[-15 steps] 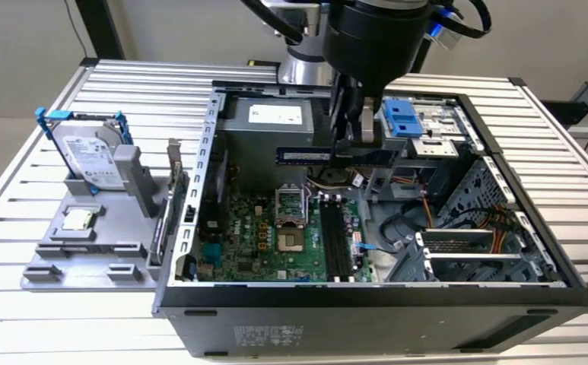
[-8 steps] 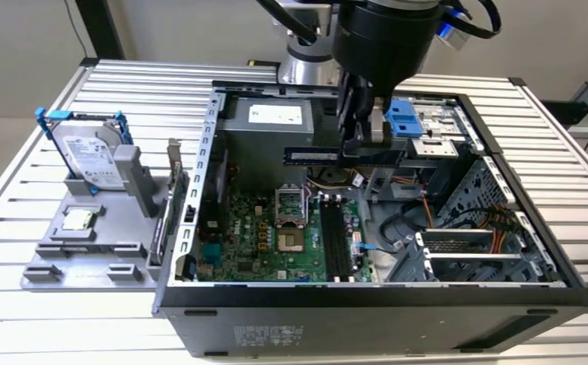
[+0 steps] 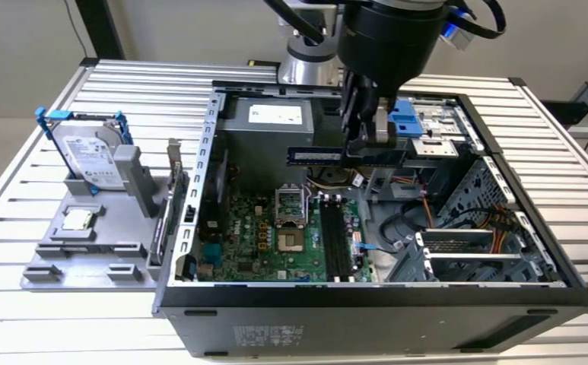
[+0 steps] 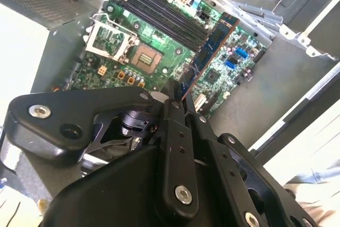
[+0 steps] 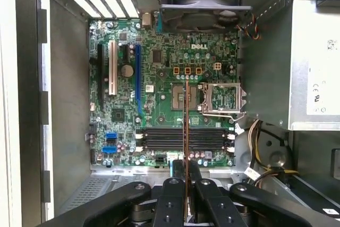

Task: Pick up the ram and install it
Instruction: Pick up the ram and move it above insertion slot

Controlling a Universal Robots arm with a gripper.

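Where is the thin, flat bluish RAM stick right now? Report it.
In the exterior view the ram is clamped in the black gripper, held above the open computer case, over the green motherboard and its black memory slots.

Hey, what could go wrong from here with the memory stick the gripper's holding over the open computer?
The thin bluish ram stick, clamped in the black gripper, lies crosswise to the long black memory slots; lowered like this it may not seat. It could also strike the open silver CPU socket frame nearby.
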